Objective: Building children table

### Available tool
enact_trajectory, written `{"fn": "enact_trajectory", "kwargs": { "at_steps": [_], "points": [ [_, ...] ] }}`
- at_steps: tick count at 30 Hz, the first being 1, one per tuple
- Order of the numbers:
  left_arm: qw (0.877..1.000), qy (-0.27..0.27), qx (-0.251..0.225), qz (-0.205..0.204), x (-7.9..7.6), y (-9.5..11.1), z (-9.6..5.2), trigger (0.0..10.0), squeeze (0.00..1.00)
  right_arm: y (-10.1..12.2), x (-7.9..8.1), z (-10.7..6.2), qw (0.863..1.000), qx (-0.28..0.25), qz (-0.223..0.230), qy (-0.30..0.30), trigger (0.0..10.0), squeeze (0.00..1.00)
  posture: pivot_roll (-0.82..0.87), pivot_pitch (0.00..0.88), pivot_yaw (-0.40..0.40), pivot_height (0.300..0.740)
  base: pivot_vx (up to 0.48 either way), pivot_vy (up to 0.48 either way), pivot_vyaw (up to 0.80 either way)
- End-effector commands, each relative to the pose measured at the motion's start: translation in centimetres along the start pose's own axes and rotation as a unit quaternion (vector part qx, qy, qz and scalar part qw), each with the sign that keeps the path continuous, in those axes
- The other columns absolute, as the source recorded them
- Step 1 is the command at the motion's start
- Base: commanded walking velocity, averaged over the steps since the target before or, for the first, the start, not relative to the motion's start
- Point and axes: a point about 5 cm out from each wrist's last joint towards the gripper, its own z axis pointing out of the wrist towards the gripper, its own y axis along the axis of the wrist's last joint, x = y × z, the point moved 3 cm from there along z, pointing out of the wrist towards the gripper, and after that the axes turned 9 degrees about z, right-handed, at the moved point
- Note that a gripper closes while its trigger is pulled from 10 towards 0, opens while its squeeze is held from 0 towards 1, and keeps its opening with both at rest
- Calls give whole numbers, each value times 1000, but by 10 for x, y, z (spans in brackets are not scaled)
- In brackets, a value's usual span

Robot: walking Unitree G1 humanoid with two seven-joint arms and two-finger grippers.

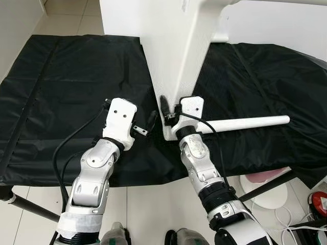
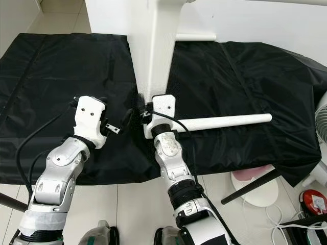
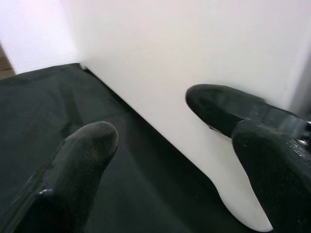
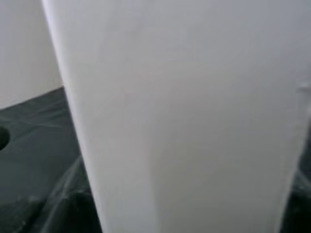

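Now my left gripper [image 1: 153, 118] sits spread beside the panel [image 1: 163, 56]; right gripper [image 1: 164, 108] unclear. Stiff, slick, top-heavy; I'd grip its edge.

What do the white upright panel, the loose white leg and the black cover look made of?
White upright panel: smooth, matte white, even finish; painted wood or laminate board, can't tell which. Loose white leg: round rod in the same matte white, likely painted wood. Black cover: thin synthetic sheet, slight sheen, creases and seam lines suggest coated fabric or plastic. The right tool sits at the panel's lower edge.
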Motion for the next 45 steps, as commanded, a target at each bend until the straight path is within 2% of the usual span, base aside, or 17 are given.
{"fn": "enact_trajectory", "kwargs": {
  "at_steps": [1, 2, 3, 17, 22, 28, 30, 35, 39, 45],
  "points": [
    [999, 46, 5, 2, 6, 0, -1, 10000, 0, 5, 43, 8, 997, -23, 50, 48, 10000, 1000, 129, 40, -69, 740, 0, 0, 0],
    [999, 46, 5, 2, 6, 1, -1, 10000, 0, 7, 43, 6, 997, -30, 40, 57, 10000, 1000, 129, 41, -69, 740, 0, 0, 0],
    [999, 46, 5, 1, 6, 1, 0, 10000, 0, 10, 40, 4, 996, -35, 42, 64, 10000, 0, 129, 41, -69, 740, 0, 0, 0],
    [999, 41, 5, 0, 3, 0, 0, 10000, 0, 16, 27, -9, 995, -45, 58, 69, 10000, 0, 116, 44, -60, 740, 0, 0, 0],
    [999, 36, 5, 1, 2, 1, 0, 10000, 0, 14, 6, -32, 997, -38, 29, 66, 10000, 0, 112, 43, -51, 740, 0, 0, 0],
    [1000, 26, 5, 2, 0, -1, -1, 10000, 0, 14, -4, -49, 997, -33, 8, 70, 10000, 0, 95, 48, -39, 740, 0, 0, 0],
    [1000, 12, 4, 7, -2, -2, 0, 10000, 0, 14, -13, -62, 997, -28, -13, 68, 10000, 0, 82, 53, -30, 740, 0, 0, 0],
    [1000, -12, 0, 12, -3, -2, 2, 10000, 0, 17, -21, -78, 997, -22, -31, 63, 10000, 0, 72, 56, -21, 740, 0, 0, 0],
    [997, -76, 3, 24, -10, -7, -3, 10000, 0, 19, -37, -97, 999, -8, -39, 36, 10000, 0, 63, 59, -12, 740, 0, 0, 0],
    [991, -132, 11, 34, -20, -15, -10, 10000, 0, 15, -42, -104, 999, 6, -32, 25, 10000, 0, 57, 61, -5, 740, 0, 0, 0]
  ]
}}
